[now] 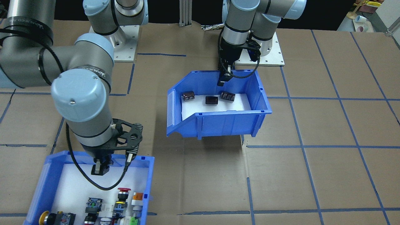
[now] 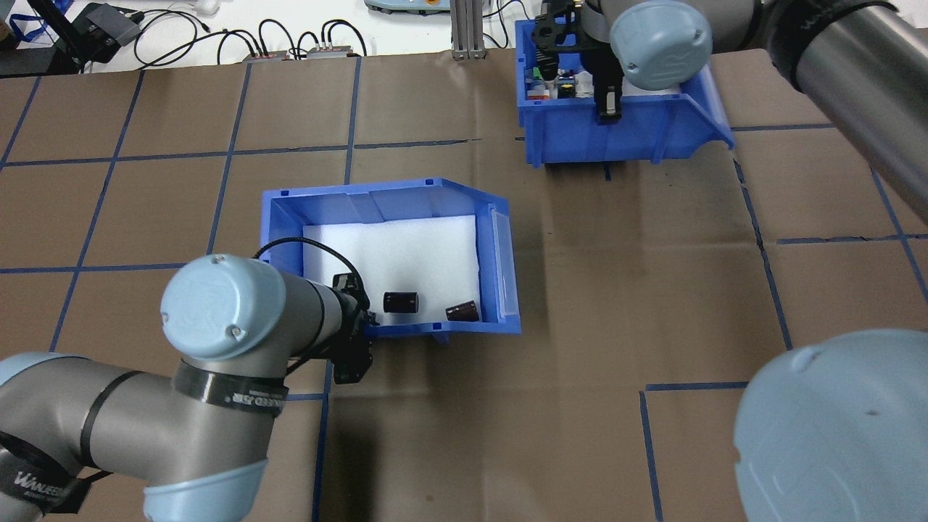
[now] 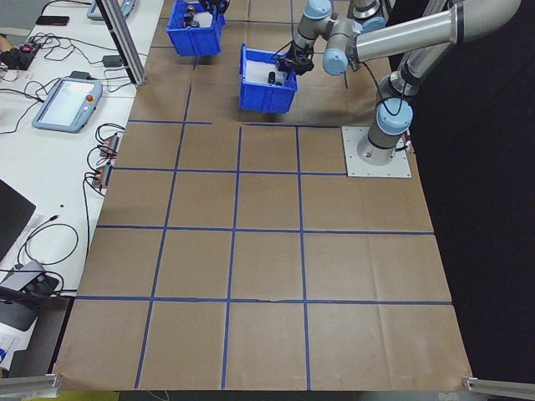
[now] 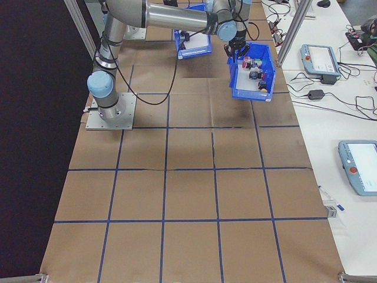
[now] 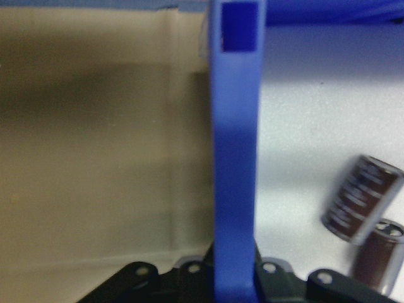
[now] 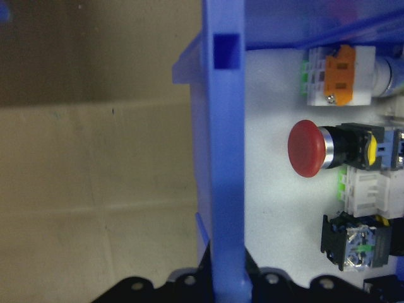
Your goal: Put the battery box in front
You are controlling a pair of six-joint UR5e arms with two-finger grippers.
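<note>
While the battery box (image 1: 218, 106) hung clear of the desk (image 1: 328, 125) in the front-facing view, casting a shadow below, the left pincer (image 1: 225, 76) was clamped on its rear wall alone; a one-wall hold could let the bin tilt or slip. Three dark cells (image 1: 211, 100) lay loose on the foam and could slide toward the cut-away side. The right pincer (image 1: 100, 167) was clamped on the wall of the switch bin (image 1: 147, 187).

Overhead view: battery box (image 2: 391, 254) mid-desk, left pincer (image 2: 355, 341) on its near wall; the switch bin (image 2: 616, 130) sat further forward, held by the right pincer (image 2: 607, 101). Judged risk: the two bins or arms meeting if both moved forward together.

Left side view: battery box (image 3: 267, 83) appeared raised above the desk; pincer detail too small to read.

Right side view: switch bin (image 4: 253, 76) near, battery box (image 4: 191, 41) behind it.

Left wrist view: blue wall (image 5: 235, 158) ran straight between the jaws, cells (image 5: 363, 202) beside it; a shallow bite could lose the rim.

Right wrist view: switch bin wall (image 6: 226, 158) between the jaws, red button (image 6: 309, 148) inside.
</note>
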